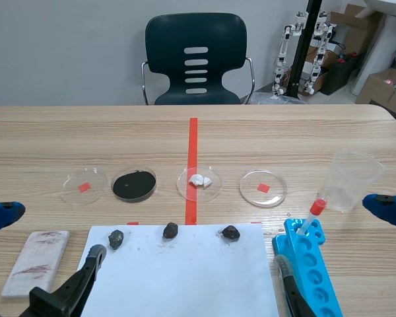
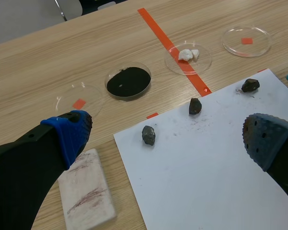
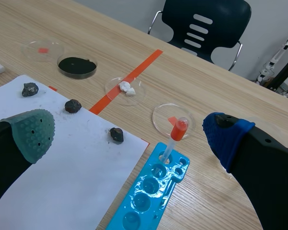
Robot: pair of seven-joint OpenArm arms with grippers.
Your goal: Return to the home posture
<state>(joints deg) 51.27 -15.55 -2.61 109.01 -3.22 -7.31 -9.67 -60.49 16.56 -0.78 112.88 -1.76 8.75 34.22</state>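
Note:
My left gripper [image 1: 49, 234] hangs well above the table's front left, open and holding nothing. In the left wrist view its fingers [image 2: 69, 134] stand wide apart above a white paper sheet [image 2: 206, 167] bearing three dark rocks [image 2: 149, 135]. My right gripper [image 1: 334, 238] sits at the front right, open and empty. Seen from the right wrist, the right gripper [image 3: 129, 134] spans a blue tube rack [image 3: 153, 191] and a red-capped tube [image 3: 177, 134] standing in it.
Behind the paper [image 1: 185, 271] a row of petri dishes: an empty one [image 1: 84, 185], black powder [image 1: 134, 184], white bits [image 1: 199, 181], another empty one [image 1: 263, 188]. A clear plastic cup [image 1: 353, 178] stands right. A white streak plate [image 1: 36, 261] lies front left. A chair [image 1: 197, 59] stands behind the table.

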